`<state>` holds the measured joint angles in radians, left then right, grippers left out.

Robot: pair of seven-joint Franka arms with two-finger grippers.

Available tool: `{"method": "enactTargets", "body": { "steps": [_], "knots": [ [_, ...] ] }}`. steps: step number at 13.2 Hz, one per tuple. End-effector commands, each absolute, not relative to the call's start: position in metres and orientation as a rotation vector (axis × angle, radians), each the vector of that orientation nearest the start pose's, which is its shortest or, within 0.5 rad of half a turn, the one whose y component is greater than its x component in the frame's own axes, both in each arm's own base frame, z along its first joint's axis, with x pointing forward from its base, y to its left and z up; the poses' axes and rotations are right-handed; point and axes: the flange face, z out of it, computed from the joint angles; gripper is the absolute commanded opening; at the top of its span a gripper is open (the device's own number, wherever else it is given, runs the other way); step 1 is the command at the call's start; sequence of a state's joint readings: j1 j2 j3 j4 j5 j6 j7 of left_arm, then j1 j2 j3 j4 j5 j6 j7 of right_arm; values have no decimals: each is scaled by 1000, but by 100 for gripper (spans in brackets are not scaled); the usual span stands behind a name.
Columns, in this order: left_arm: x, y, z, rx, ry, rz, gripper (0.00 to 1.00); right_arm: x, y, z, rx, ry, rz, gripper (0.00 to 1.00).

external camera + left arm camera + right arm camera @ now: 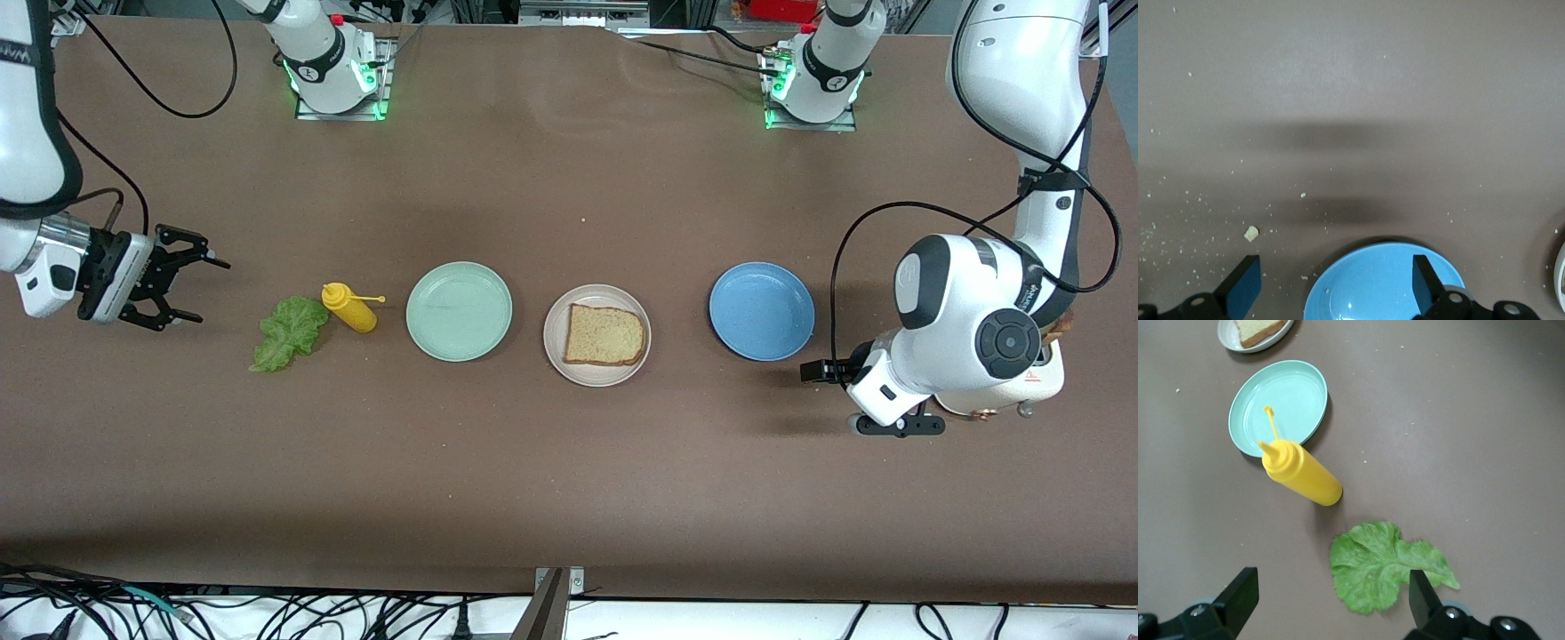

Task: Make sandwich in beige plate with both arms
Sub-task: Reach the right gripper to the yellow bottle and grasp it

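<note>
A single slice of brown bread [605,335] lies on the beige plate [554,342] at the middle of the table. The green lettuce leaf [289,333] lies flat on the table toward the right arm's end. My right gripper [203,291] hovers open just beside the leaf, nothing between its fingers. In the right wrist view the lettuce [1381,567] lies just ahead of the open right gripper [1331,595]. My left gripper [829,397] is open and empty, well above the table beside the blue plate [762,311]. The left wrist view shows that plate [1378,287] between the open fingers [1245,287].
A yellow squeeze bottle [349,307] lies beside the lettuce, next to the mint-green plate [459,311]. A white object [1040,384] sits partly hidden under the left arm. Crumbs [1251,233] dot the table near the blue plate.
</note>
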<state>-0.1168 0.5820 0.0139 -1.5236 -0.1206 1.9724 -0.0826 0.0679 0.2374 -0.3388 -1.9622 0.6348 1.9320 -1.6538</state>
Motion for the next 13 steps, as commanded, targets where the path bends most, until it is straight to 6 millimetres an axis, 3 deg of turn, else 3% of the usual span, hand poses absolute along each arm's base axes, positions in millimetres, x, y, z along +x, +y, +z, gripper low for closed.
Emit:
{"method": "enactTargets", "body": {
  "steps": [1, 3, 6, 8, 11, 13],
  "knots": [
    [679, -74, 317, -3181, -93, 255, 100, 565, -124, 312, -2095, -1415, -486, 100],
    [679, -74, 323, -3180, -120, 241, 100, 561, -135, 288, -2002, -1408, -572, 99],
    [683, -75, 344, -3186, -127, 183, 100, 556, -133, 243, -1811, -1423, -732, 99],
    [681, -73, 359, -3164, -106, 164, 100, 558, -124, 212, -1682, -1430, -835, 99],
    [677, -76, 368, -3142, -81, 176, 100, 561, -109, 181, -1592, -1419, -936, 99],
    [675, -78, 374, -3142, -78, 179, 100, 566, -90, 171, -1558, -1393, -979, 99]
  ]
}}
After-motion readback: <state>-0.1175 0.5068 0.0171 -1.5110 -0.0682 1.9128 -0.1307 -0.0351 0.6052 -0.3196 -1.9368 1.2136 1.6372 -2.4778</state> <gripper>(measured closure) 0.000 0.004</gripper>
